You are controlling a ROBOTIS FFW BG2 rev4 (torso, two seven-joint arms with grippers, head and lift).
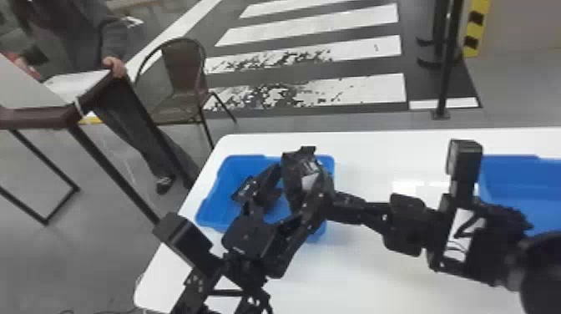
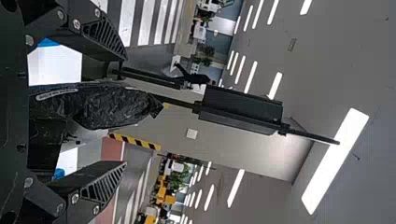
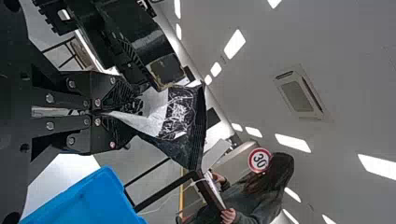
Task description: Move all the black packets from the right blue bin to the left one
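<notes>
In the head view my right gripper (image 1: 332, 200) reaches in over the left blue bin (image 1: 211, 208), shut on a black packet (image 1: 304, 171). My left gripper (image 1: 297, 183) is open there, with its fingers around that same packet. The left wrist view has the packet (image 2: 112, 107) between the spread fingers of the left gripper (image 2: 125, 109), apart from both. In the right wrist view the packet (image 3: 184, 121) sticks out from the right gripper (image 3: 128, 114). Another black packet (image 1: 248, 190) lies in the left bin. The right blue bin (image 1: 542, 211) is partly behind the right arm.
Both bins stand on a white table (image 1: 363, 267). My two arms are close together over the left bin's right side. Beyond the table are a brown chair (image 1: 181, 71), a second table (image 1: 37, 117) and a black post (image 1: 446, 71).
</notes>
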